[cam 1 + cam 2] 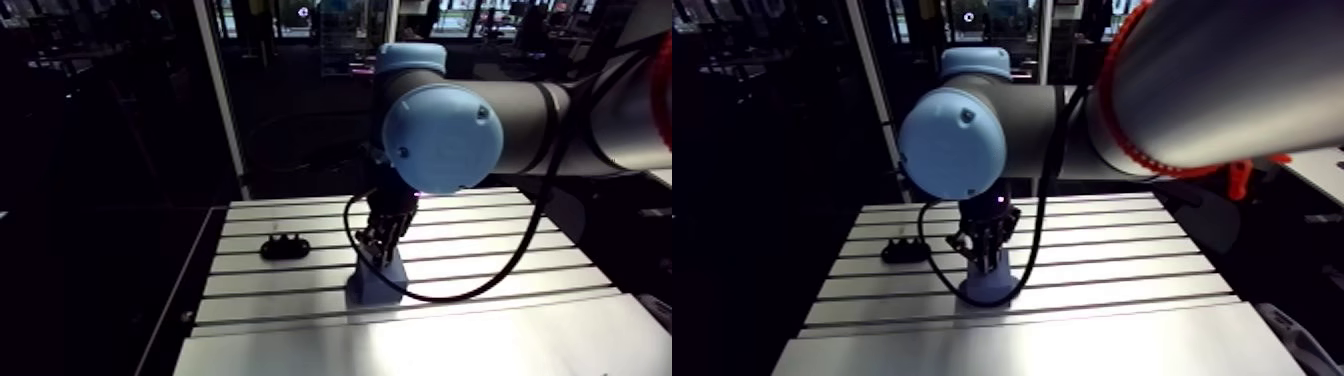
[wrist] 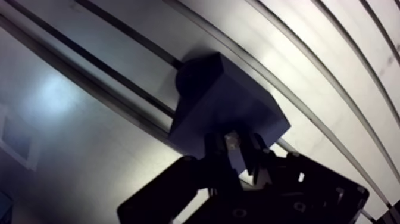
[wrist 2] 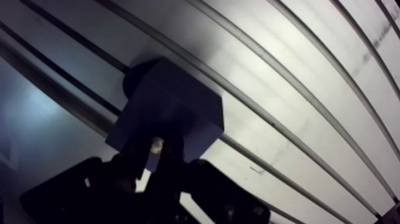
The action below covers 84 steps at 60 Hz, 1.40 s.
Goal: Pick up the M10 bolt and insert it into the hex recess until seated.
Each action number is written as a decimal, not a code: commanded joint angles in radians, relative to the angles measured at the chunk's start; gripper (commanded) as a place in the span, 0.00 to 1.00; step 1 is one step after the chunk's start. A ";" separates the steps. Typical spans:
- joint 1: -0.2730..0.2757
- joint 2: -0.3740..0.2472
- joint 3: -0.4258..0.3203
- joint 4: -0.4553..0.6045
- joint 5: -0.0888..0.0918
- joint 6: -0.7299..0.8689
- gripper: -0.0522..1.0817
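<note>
- The fingers [image 2: 260,156] are dark, blocky and matt. They stand a narrow gap apart and pinch a small pale metal piece, the M10 bolt [image 3: 156,145].
- The gripper [image 2: 235,149] hangs straight down over the tabletop, as the arm view shows. Its tips are right at the top face of a block.
- In the wrist view the bolt shows as a small bright round end with a dull metallic sheen, caught between the two fingers.
- That round end faces the camera, so the bolt's long axis runs along the fingers, roughly upright, with the other end pointing down at the block.
- The fingers hide the bolt's lower part, so I cannot tell whether it has entered the block.
- The block [image 2: 232,101] is blue-grey, smooth and matt, with a square top face, flat sides and crisp edges. It sits directly under the fingers and rests on the tabletop across one of its slots.
- A dark rounded shape [image 2: 190,71] sits at the block's corner farthest from the gripper. It is too dim to make out.
- The tabletop [image 2: 309,65] is brushed aluminium, made of pale flat ribs parted by long dark parallel slots.
- In the arm view a small, low, black lumpy part [image 1: 285,247] lies on the tabletop at about ten o'clock from the block, well apart from it.
- Above the gripper is the arm's smooth, domed, light-blue joint cap [image 1: 440,138], at about one o'clock from the block.
</note>
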 commanded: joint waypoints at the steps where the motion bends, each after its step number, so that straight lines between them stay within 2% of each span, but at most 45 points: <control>1: 0.000 -0.001 0.000 -0.001 0.002 -0.035 0.68; 8: 0.000 -0.002 -0.002 0.001 0.002 -0.040 0.65; 9: 0.002 -0.002 -0.002 0.000 0.002 -0.041 0.56; 10: 0.002 -0.002 -0.002 0.000 0.002 -0.041 0.56; 11: 0.000 -0.004 -0.001 -0.001 0.003 -0.040 0.39; 12: 0.000 -0.004 -0.001 -0.001 0.003 -0.040 0.39; 13: 0.000 -0.004 0.001 -0.002 0.004 -0.040 0.29; 18: 0.000 -0.007 0.003 -0.006 0.004 -0.039 0.20; 19: 0.002 -0.007 0.004 -0.008 0.002 -0.039 0.15; 20: 0.002 -0.007 0.004 -0.008 0.002 -0.039 0.15; 21: 0.002 -0.007 0.005 -0.008 0.002 -0.039 0.08; 22: 0.003 -0.007 0.006 -0.008 0.002 -0.040 0.06; 48: 0.002 -0.034 -0.029 0.008 0.008 0.011 0.05; 66: 0.011 -0.053 -0.077 0.144 -0.002 0.285 0.06; 68: 0.015 -0.053 -0.091 0.181 -0.015 0.338 0.06; 73: 0.017 -0.056 -0.113 0.210 -0.020 0.434 0.06; 79: 0.017 -0.056 -0.121 0.209 -0.028 0.498 0.09; 84: 0.017 -0.055 -0.120 0.205 -0.027 0.520 0.13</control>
